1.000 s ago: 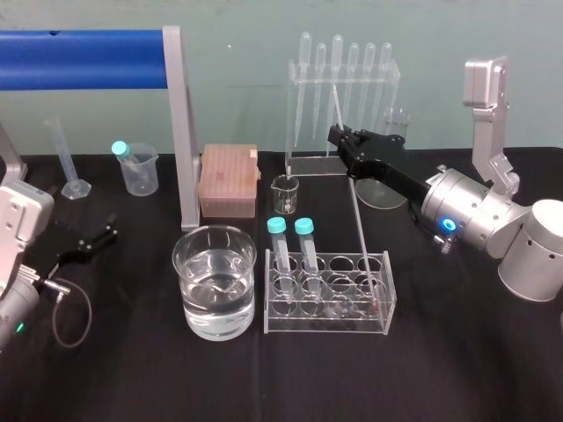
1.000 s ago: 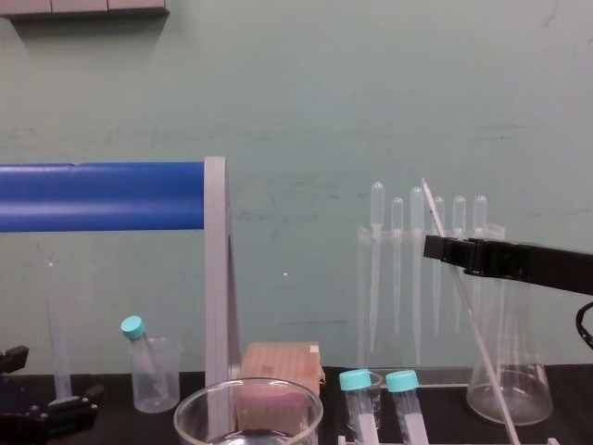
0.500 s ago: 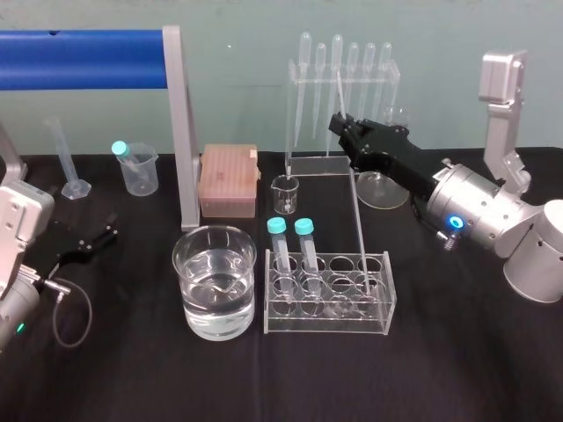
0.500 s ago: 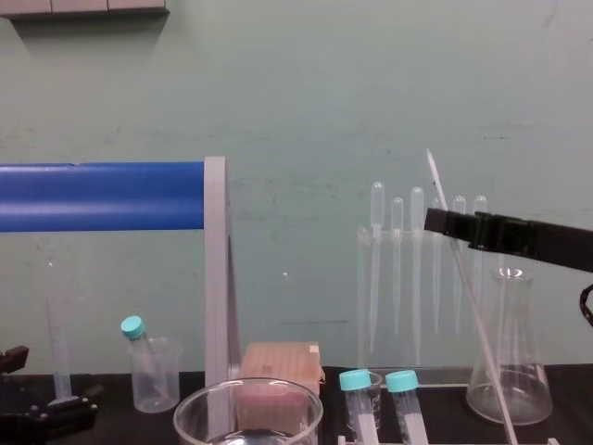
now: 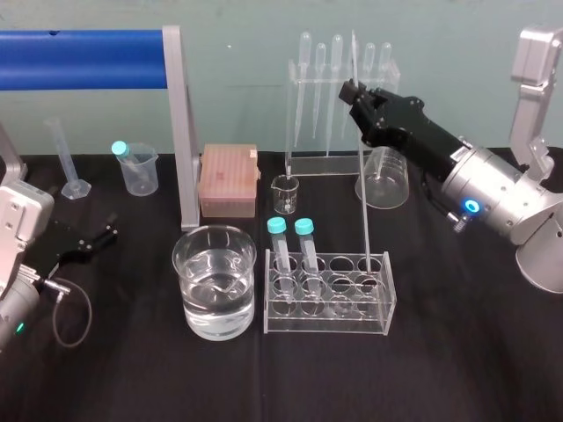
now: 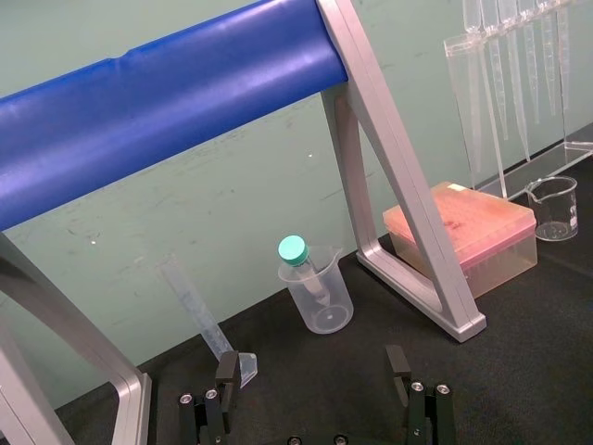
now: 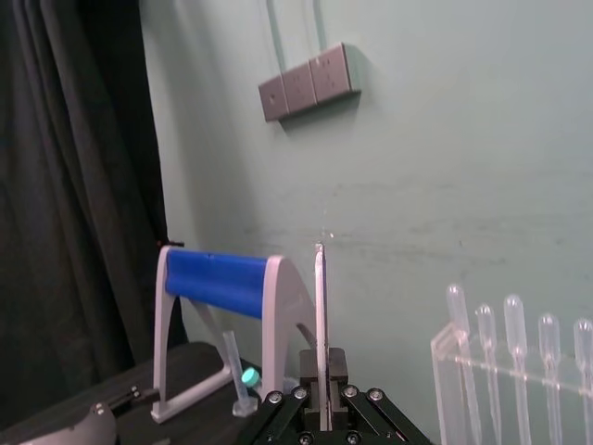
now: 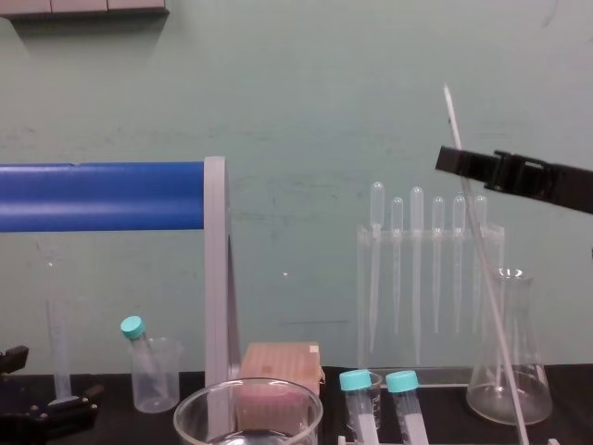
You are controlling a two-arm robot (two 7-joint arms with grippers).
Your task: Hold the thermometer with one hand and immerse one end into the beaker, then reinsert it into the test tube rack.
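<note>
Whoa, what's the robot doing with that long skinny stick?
The right gripper has its fingers shut on the thermometer, gripping its upper part. The rod hangs almost upright, with its lower end at the right side of the rack. Whether it is clear of the hole is hard to tell. The beaker stands left of the rack, and nothing is dipped in it yet. The left gripper rests open, far off on the left.

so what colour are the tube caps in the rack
Teal caps, best in head view.
</note>
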